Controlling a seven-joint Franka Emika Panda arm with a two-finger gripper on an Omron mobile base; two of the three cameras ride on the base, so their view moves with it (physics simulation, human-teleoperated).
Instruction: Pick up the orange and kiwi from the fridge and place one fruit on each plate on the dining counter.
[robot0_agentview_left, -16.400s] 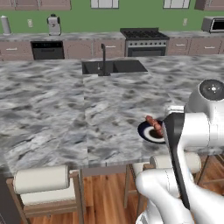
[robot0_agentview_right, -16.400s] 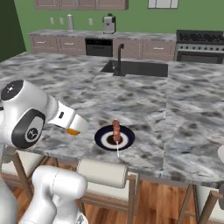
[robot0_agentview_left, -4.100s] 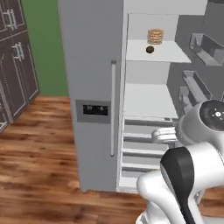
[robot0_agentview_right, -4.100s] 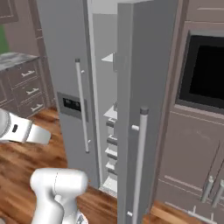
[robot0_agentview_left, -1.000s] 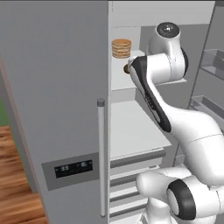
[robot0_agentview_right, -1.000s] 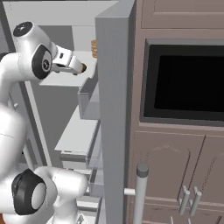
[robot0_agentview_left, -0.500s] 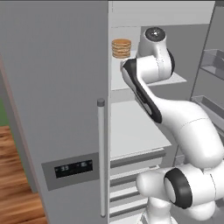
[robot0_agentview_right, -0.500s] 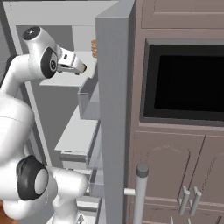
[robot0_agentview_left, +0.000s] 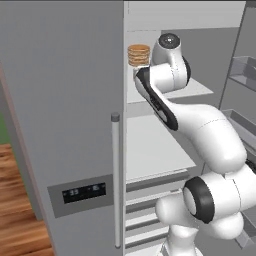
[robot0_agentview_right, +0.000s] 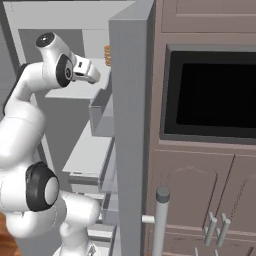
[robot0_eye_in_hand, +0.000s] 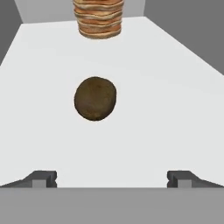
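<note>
Currently logged, view by view.

Left base view: fridge (robot0_agentview_left: 60, 125) with its door open; my arm reaches onto an upper white shelf (robot0_agentview_left: 200, 89), beside a stack of cakes (robot0_agentview_left: 139, 55). I cannot make out the fruit from here; the arm likely hides it.

Right base view: gripper (robot0_agentview_right: 95, 76) over the same shelf, near the cakes.

Hand view: kiwi (robot0_eye_in_hand: 95, 98) lying on the shelf, ahead of the gripper (robot0_eye_in_hand: 112, 178) and a little left of centre, well short of the cakes (robot0_eye_in_hand: 98, 18). Jaws stand wide apart, holding nothing.

Step in hand, as I judge it: approach to the kiwi. Next move calls for going forward, a touch left, until the tips flank the fruit, then closing.
</note>
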